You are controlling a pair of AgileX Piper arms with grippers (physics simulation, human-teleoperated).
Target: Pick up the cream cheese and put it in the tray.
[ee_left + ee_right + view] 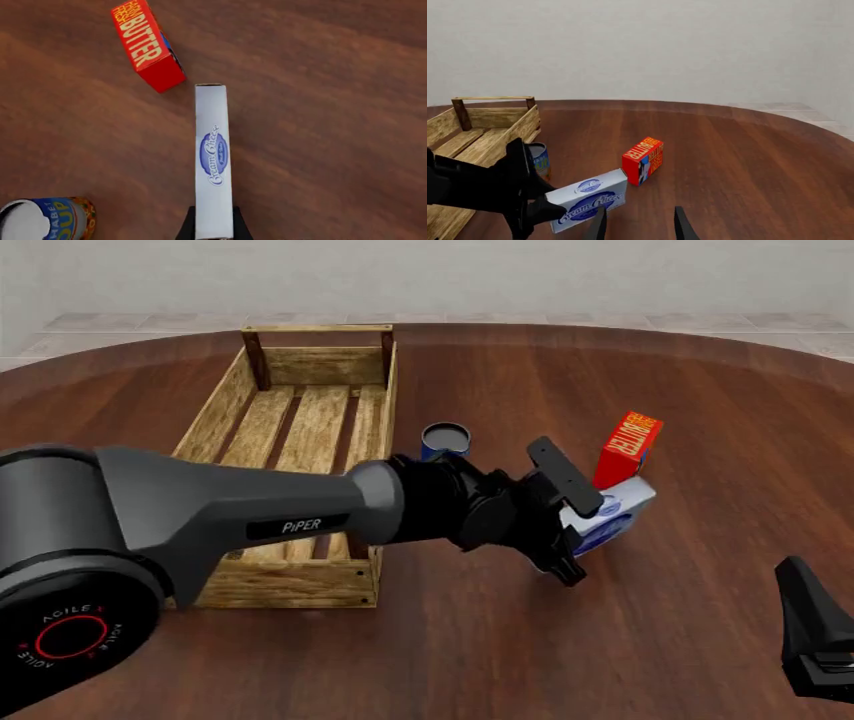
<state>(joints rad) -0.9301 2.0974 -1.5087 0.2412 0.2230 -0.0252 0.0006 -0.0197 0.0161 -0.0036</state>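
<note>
Front view: nearest to us, at the lower right edge, we see the right gripper (817, 640) as a dark shape low over the wooden table (694, 390), well apart from everything else. In the right wrist view its two fingers (599, 225) stand apart with nothing between them.

Further forward, our left arm (227, 510) reaches in from the left, and the left gripper (567, 525) holds the cream cheese box (611, 515) at one end. In the left wrist view the dark fingers (186, 227) sit tight against both flat faces of the box (213, 160), which sticks straight out from them, narrow edge toward the camera. From the right wrist view the box (590, 200) looks lifted off the table and tilted, its blue oval logo facing that camera.

Just beyond the cream cheese stands the red butter box (627, 448), upright on end; the two do not touch. To the left of it, behind the gripper, stands a blue soup can (445, 440) with its top closed.

Farthest back and to the left lies the wooden slat tray (227, 400), right beside the can.
</note>
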